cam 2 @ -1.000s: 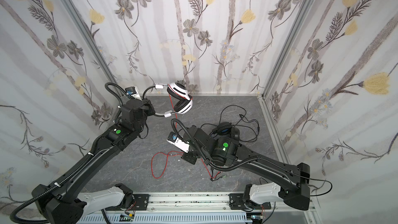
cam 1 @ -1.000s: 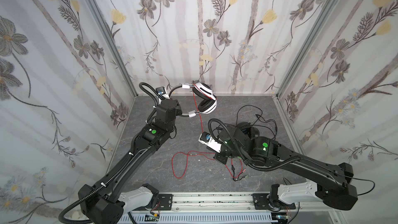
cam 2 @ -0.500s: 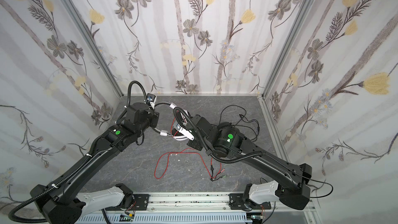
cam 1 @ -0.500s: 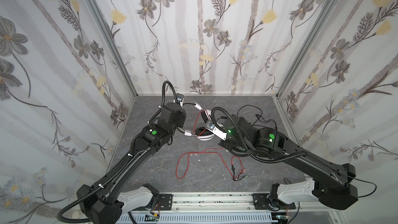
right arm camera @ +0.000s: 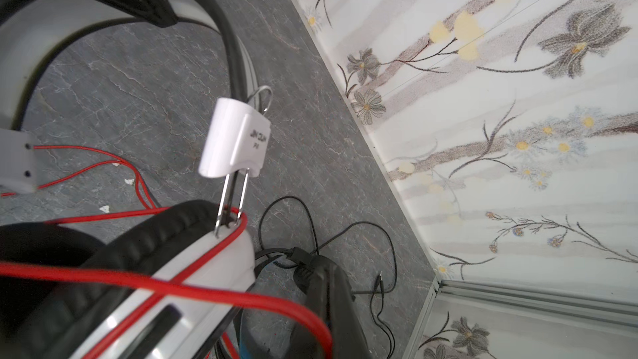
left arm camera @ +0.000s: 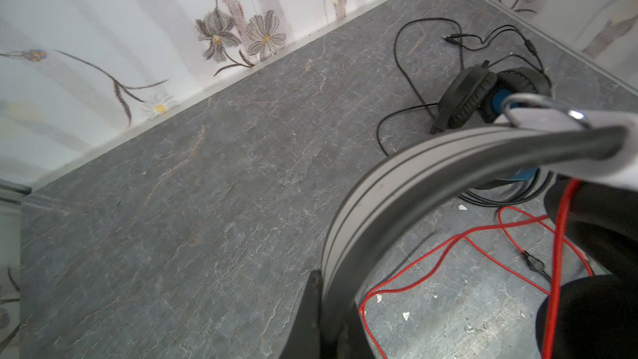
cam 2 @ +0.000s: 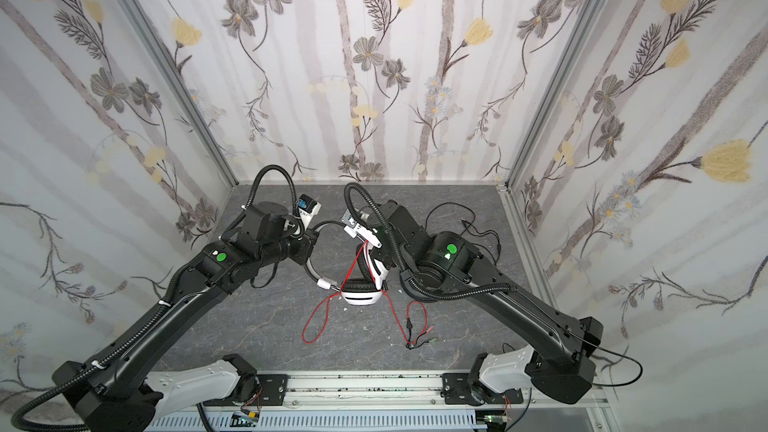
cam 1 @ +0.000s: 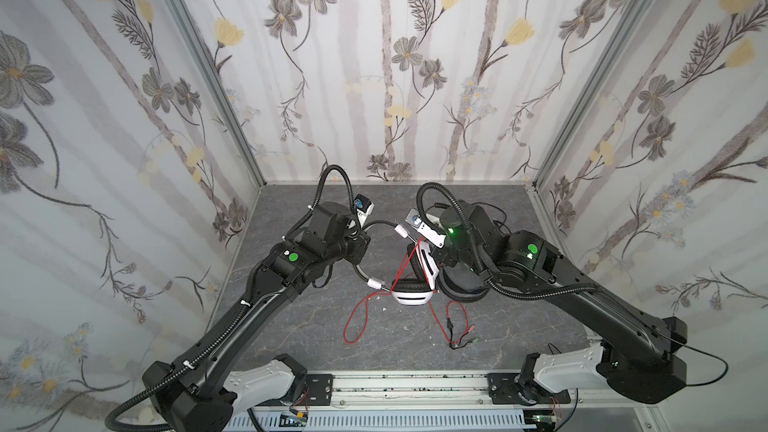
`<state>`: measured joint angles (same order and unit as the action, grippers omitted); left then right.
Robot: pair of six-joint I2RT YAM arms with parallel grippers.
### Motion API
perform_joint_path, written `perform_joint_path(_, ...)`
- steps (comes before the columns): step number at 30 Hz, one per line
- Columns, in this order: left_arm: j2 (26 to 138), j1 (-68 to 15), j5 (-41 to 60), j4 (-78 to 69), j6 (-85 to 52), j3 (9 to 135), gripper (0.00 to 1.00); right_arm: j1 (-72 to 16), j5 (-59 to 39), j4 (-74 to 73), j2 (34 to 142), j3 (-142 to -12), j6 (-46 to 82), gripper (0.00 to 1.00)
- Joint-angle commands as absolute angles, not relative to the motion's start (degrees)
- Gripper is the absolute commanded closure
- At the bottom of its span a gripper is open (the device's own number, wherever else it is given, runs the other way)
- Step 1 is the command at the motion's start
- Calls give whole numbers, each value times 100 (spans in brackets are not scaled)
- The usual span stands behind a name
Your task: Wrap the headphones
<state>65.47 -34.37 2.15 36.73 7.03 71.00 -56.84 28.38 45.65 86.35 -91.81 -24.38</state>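
Inside the cell walled with flowered wallpaper (cam 1: 374, 76), only the black headset lies on the grey stone-look tabletop (cam 1: 291, 326). You find the white over-ear headset with black ear pads (cam 1: 411, 297) at the centre. Both of its cups hang in the air above the tabletop. The all-black over-ear headset with blue accents (left arm camera: 462, 98) sits just to the right of it, under your right arm.

Your left arm reaches forward from its base with the wrist bent inward. Your left claw (cam 1: 360, 249) is clamped on the white headset's dark headband (left arm camera: 379, 184), which is held up above the table. Your right arm mirrors it, elbow out and claw pointing toward the centre. Your right claw (cam 1: 424, 248) is closed just above the far cup. Strands of the thin red cord (right arm camera: 86, 275) rise to it, so it looks pinched on the cord. The two claws are near each other.

The rest of the red cord loops over the tabletop between the cups and the aluminium front rail (cam 1: 395, 384). You have bare tabletop to the left and along the back wall.
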Motion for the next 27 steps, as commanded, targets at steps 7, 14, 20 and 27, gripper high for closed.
perform_joint_path(7,6311,-3501,519,4151,798,7587,100,-5353,2986,3876,8720,-9242,-2452,90)
perform_joint_path(14,6517,-3508,1116,4529,833,8016,100,-5269,2642,3585,8746,-9207,-2353,84)
perform_joint_path(20,6488,-3513,1512,4450,506,8242,100,-4794,1927,3238,8550,-8890,-1924,82)
perform_joint_path(27,6402,-3505,1779,4102,94,8469,100,-4090,881,2575,8217,-8330,-1456,80)
